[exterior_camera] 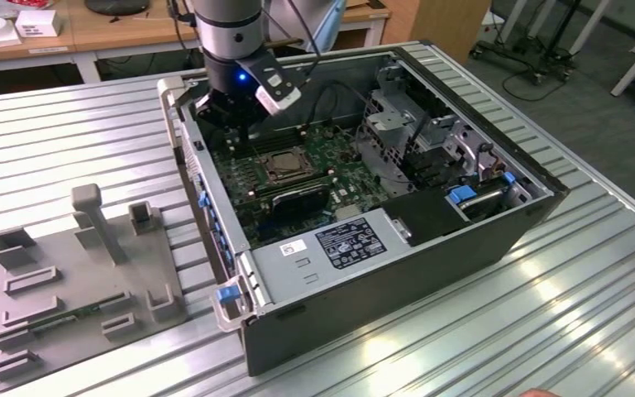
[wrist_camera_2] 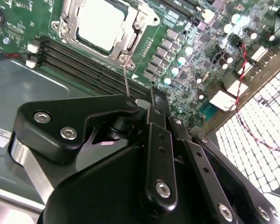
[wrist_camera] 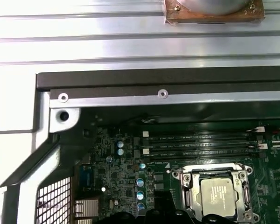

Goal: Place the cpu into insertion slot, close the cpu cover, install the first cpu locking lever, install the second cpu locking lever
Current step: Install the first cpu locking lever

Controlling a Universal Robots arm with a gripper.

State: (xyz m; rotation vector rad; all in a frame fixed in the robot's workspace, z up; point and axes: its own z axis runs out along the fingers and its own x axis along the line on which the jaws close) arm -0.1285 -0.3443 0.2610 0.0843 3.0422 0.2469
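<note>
An open computer case (exterior_camera: 406,273) lies on its side on a slatted metal table (exterior_camera: 75,124), with its green motherboard (exterior_camera: 340,165) facing up. The robot's gripper (exterior_camera: 226,124) reaches down into the case near the corner at the exterior view's upper left, just beside the insertion slot (exterior_camera: 260,169).

The cpu (wrist_camera: 218,196) lies flat in that slot with its silvery-grey metal top facing up. It is square, and its edges run parallel to the long black memory slots (wrist_camera: 200,144) along one side of the socket. The cpu cover (wrist_camera: 192,196), a silvery metal frame, is folded down around the chip's edges.

In the second wrist view, a thin wire locking lever (wrist_camera_2: 126,77) runs with its long axis from a corner of the cover, across the memory slots, to the gripper's black links. Its far end is hidden there. The claw is together.

There is faint print on the chip's top, and a white label (exterior_camera: 350,240) on the case's grey metal panel carries dark print. Neither can be read. A grey fixture plate (exterior_camera: 86,281) with upright blocks sits on the table, close beside the case, at the exterior view's left.
</note>
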